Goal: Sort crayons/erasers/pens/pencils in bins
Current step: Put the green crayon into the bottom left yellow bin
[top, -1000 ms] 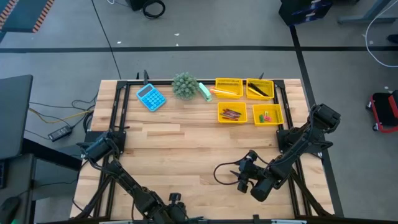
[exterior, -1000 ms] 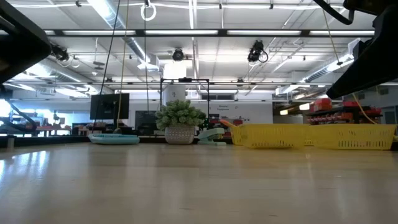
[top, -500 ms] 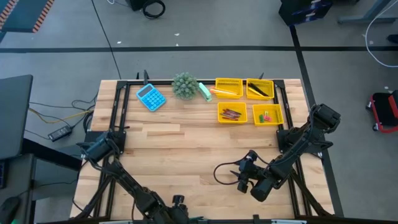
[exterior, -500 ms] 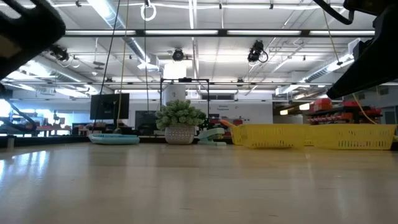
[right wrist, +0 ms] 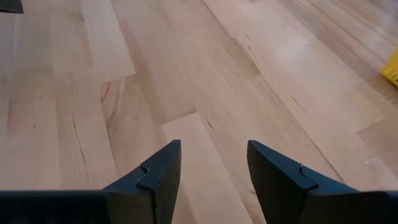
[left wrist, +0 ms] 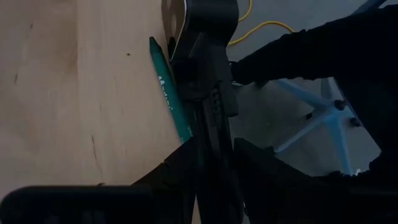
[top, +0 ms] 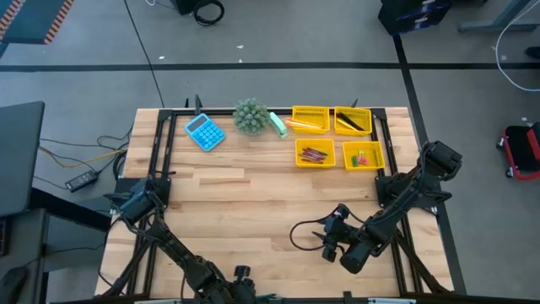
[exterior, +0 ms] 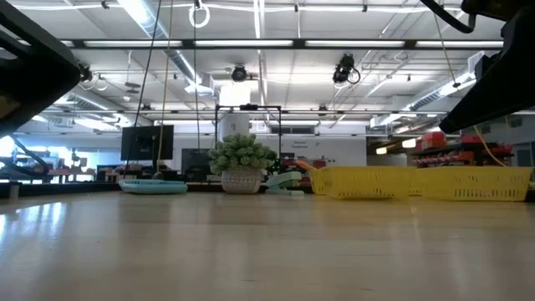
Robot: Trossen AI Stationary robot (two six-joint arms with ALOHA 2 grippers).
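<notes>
Nearest us, at the front edge of the table (top: pixel 253 194), both arms sit folded low. The right gripper (right wrist: pixel 211 177) hovers over bare butcher-block planks in the front right part, its two fingers (right wrist: pixel 155 177) about half open with nothing between them. The left gripper (top: pixel 239 272) is tucked at the very front edge near the middle; its jaws stand part open, and its wrist view is filled by dark arm parts beside a green strip along the table's edge.

The middle of the wood is bare, pale boards with darker seams and knots.

Along the far edge we see a blue calculator (top: pixel 204 131) at the left, then a small potted plant (top: pixel 251 116), then a pale green object (top: pixel 278 124) just beside it. To the right of that stand the four yellow bins (top: pixel 324 142) in a two-by-two block. The far left bin holds pencils (top: pixel 308 123), the far right one pens (top: pixel 353 123), the near left one crayons (top: pixel 315 154), the near right one erasers (top: pixel 363 157).

Beyond the table, the high view shows grey floor with dark tape lines and cables. The low view looks into a wide hall with ceiling strip lights (exterior: pixel 259 43), ducts, hanging cameras, a monitor (exterior: pixel 147 142) and shelving at the back
</notes>
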